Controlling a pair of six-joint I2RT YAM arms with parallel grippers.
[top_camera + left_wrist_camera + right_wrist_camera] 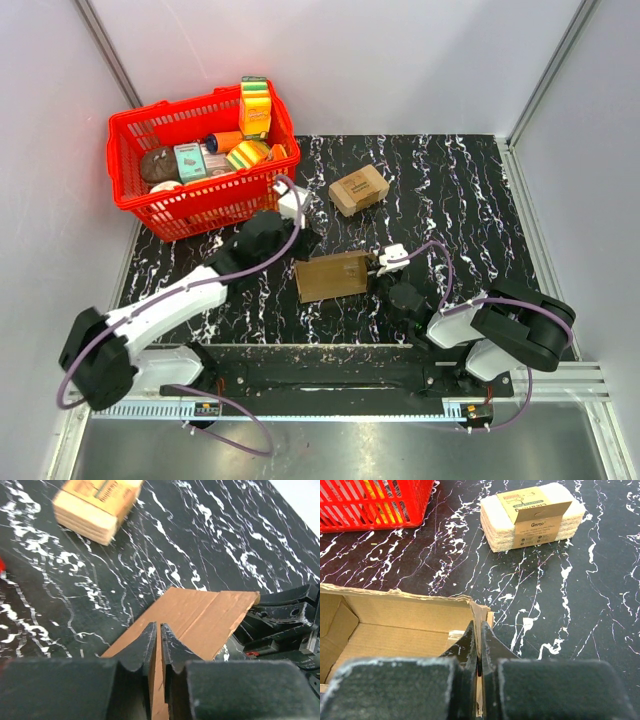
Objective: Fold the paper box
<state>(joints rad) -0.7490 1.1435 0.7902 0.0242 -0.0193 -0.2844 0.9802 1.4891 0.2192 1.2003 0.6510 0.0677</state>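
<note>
The paper box (333,276) is a brown cardboard tray lying open near the middle of the table. My left gripper (303,250) is at its far left corner. In the left wrist view its jaws (159,626) are shut on nothing, with the box's cardboard (210,615) beyond them. My right gripper (376,264) is at the box's right end. In the right wrist view it (477,624) is shut on the upright right wall of the box (395,625), whose inside shows to the left.
A red basket (200,160) full of groceries stands at the back left, and it also shows in the right wrist view (370,502). A pack of sponges in a printed cardboard sleeve (358,189) lies behind the box. Metal frame posts stand at the sides.
</note>
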